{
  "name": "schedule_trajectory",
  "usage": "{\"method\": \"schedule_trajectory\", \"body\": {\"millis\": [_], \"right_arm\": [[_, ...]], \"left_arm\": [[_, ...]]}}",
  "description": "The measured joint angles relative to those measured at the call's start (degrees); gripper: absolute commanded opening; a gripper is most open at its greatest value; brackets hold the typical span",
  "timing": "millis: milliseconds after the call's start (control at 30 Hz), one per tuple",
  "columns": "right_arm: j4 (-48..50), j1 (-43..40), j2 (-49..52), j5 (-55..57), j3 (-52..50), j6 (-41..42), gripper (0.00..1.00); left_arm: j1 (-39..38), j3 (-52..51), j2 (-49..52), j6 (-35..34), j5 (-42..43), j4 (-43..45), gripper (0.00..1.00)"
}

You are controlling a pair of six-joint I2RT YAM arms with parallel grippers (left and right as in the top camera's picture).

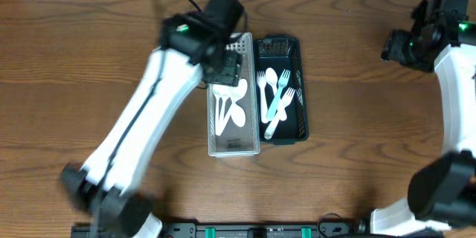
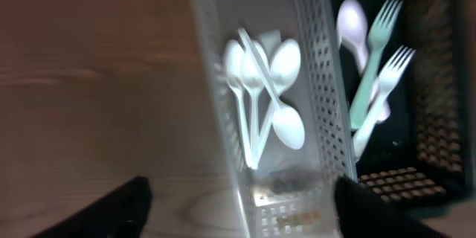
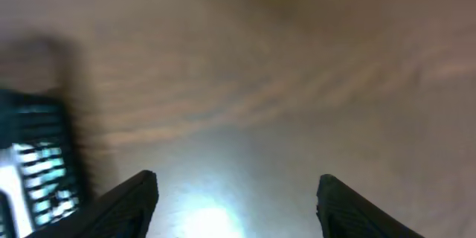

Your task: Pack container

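Two containers are seen side by side on the worktop (image 1: 357,119).

White spoons (image 1: 232,108) are laid in the clear container (image 1: 234,145), and forks (image 1: 274,97) in the dark container (image 1: 297,123) touching it. The left end effector (image 2: 239,207) is held above the clear container, spread wide, with nothing gripped. The right end effector (image 3: 238,207) is also spread wide, well apart from both containers.

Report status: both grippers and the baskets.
Left gripper open, empty, over white basket. Right gripper open, empty, far right over table. Spoons in white basket; forks and one spoon in dark basket. Path clear.
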Motion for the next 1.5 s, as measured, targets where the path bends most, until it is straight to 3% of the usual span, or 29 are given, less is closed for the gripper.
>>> {"method": "schedule_trajectory", "body": {"millis": [233,300,367,600,933,1500], "right_arm": [[1.81,3.32,-20.61,-4.57,0.07,-2.99,0.77],[1.20,3.76,-25.97,-5.31,0.26,-3.19,0.84],[0.11,4.46,-31.17,-6.01,0.31,-3.34,0.99],[-1.44,4.90,-42.69,-6.93,0.35,-4.11,0.99],[-4.35,4.90,-48.02,-7.10,0.35,-4.09,0.99],[-9.81,4.90,-48.09,-7.08,0.35,-1.18,0.99]], "left_arm": [[0.00,1.27,-20.79,-1.51,-8.37,-11.17,0.98],[0.00,1.31,-25.57,-3.28,-10.36,-14.78,0.98],[0.00,1.36,-30.38,-5.18,-12.52,-17.68,0.98],[0.00,1.51,-44.87,-8.41,-16.90,-17.88,0.98],[0.00,1.51,-55.34,-9.33,-17.92,-17.92,0.98],[0.00,1.51,-57.02,-9.35,-17.92,-17.94,0.98]]}}
